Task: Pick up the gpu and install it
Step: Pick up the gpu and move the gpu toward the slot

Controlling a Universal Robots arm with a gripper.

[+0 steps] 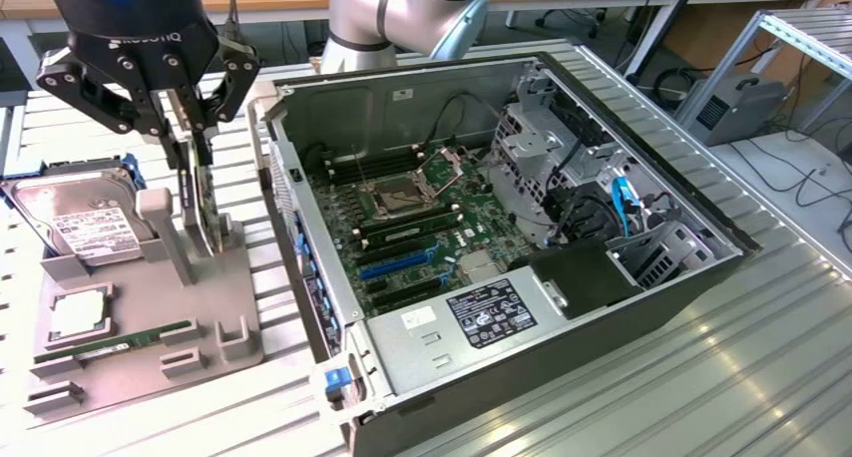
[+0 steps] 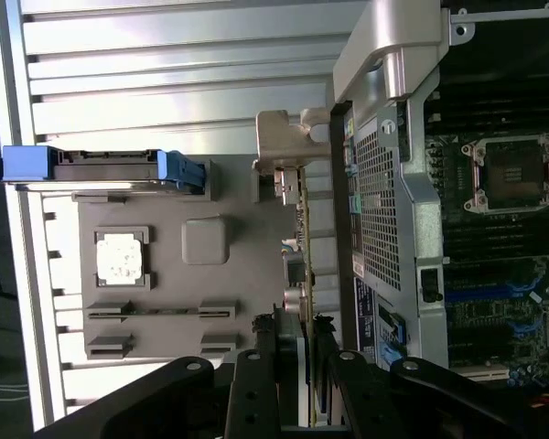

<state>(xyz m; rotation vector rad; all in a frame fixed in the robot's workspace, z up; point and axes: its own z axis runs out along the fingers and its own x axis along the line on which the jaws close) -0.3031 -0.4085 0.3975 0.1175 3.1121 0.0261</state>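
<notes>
Here, the black two-fingered tool (image 1: 191,140) grips the gpu (image 1: 208,216), a thin expansion card with a silver metal bracket. The card stands on edge in a slotted grey plastic parts tray (image 1: 160,372) just beside the open black computer case (image 1: 560,377), upright so its top edge offers a hold.

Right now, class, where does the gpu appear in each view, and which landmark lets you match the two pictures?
Exterior view: the gpu stands on edge in the grey holder, at the exterior view's left, beside the open case.
Wrist view: the gpu is seen edge-on, between the holder and the case wall.
Shared landmark: the hard drive on the holder.
</notes>
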